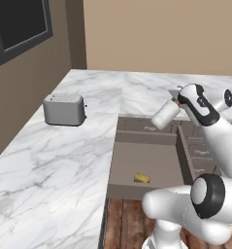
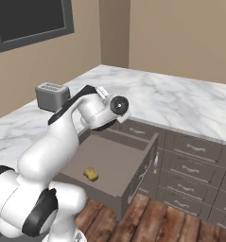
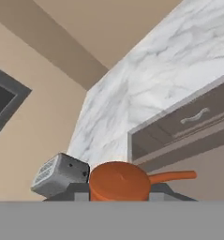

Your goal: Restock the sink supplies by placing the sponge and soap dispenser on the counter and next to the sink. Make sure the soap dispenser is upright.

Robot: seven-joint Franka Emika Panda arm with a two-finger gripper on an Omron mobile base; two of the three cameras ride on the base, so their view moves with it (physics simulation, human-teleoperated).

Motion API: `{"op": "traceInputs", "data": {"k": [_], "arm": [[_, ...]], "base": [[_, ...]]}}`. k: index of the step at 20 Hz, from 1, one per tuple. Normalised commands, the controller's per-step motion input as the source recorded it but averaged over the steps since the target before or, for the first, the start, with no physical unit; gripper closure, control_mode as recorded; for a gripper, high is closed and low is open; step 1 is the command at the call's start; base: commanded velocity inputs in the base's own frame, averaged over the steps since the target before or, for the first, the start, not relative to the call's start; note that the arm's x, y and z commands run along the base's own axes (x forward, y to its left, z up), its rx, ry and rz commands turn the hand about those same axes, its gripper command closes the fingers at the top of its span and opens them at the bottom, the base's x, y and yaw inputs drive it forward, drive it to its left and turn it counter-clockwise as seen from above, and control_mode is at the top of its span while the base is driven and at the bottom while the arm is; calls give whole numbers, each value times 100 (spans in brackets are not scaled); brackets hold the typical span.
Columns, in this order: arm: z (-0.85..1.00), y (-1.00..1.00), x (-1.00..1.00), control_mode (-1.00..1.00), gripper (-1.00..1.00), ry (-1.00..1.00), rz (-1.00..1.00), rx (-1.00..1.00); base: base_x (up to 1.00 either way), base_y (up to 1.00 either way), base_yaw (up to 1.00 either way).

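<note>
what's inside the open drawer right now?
The open drawer holds just the sponge, lying on its floor near the front. The arm covers the drawer's left rear corner in the right base view.

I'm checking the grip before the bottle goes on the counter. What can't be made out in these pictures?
- Fingers: in the left base view the hand hides them behind the soap dispenser.
- Dispenser body: in the hand view the grey band cuts it off; only the pump top shows.
- Sink: outside every view.
- Sponge: too small for detail.
</note>
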Motion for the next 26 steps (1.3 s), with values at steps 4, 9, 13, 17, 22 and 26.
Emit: {"op": "traceInputs", "data": {"k": [4, 9, 13, 17, 22, 26], "arm": [[13, 70, 0, -100, 100, -10, 38, -27], [-18, 56, 0, -100, 100, 1, 35, -16], [-49, 49, 0, -100, 100, -3, 8, -14], [0, 0, 0, 100, 100, 0, 0, 0], [0, 0, 0, 100, 100, 0, 0, 0], [0, 0, 0, 100, 100, 0, 0, 0]], "base": [[0, 0, 0], [0, 0, 0], [0, 0, 0], [-39, -14, 42], [-29, -46, 65], [-28, -33, 68]]}}
